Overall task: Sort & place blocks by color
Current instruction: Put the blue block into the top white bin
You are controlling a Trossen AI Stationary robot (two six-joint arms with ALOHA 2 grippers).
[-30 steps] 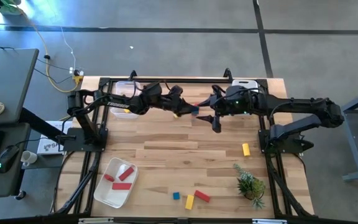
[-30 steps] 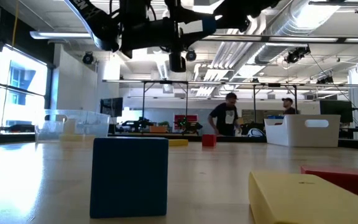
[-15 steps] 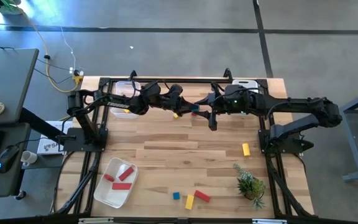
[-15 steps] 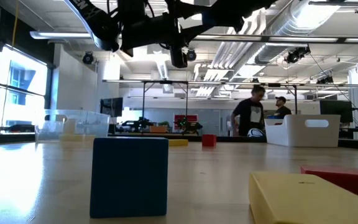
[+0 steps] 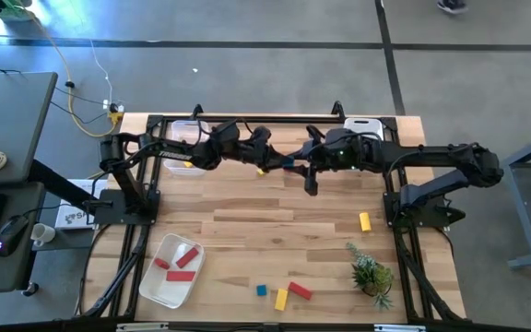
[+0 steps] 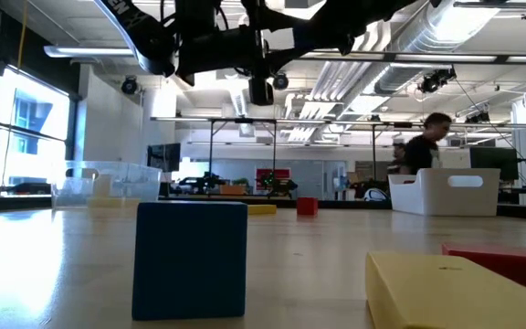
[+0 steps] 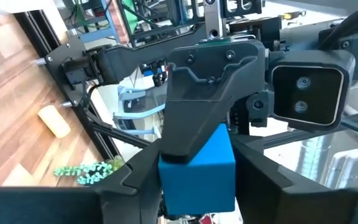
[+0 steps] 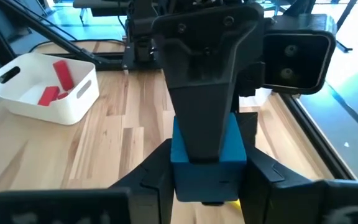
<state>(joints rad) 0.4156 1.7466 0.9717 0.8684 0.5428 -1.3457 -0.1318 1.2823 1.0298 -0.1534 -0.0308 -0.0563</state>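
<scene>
A blue block (image 5: 289, 164) hangs in mid-air over the table's far middle, where my two grippers meet. My right gripper (image 8: 207, 171), reaching in from the right, is shut on it. My left gripper (image 7: 197, 177) comes level from the left, rolled on its side. Its fingers stand open, close on either side of the block (image 7: 197, 165). More blocks lie on the table: yellow ones (image 5: 365, 221) (image 5: 259, 171), and a blue (image 5: 262, 290), a yellow (image 5: 281, 299) and a red one (image 5: 300, 291) near the front edge. My right gripper pinches the blue block by two opposite side faces (image 8: 180, 163) between its two fingers. The fingers come from the table's right, slanting slightly down. The block is lifted clear and sits level. My left gripper: its fingers (image 7: 138, 177) flank the block's other faces; whether they touch it I cannot tell.
A white tray (image 5: 150, 288) holding red blocks (image 5: 182, 258) sits at the front left. A clear bin (image 5: 187, 138) and a white bin (image 5: 362, 124) stand at the far edge. A small green plant (image 5: 371, 274) is at the front right. A person walks in the room behind.
My right gripper has moved a little toward the table's left, up to my left gripper, and has closed around the blue block. The block has stayed in place in the air. The left arm has kept still.
</scene>
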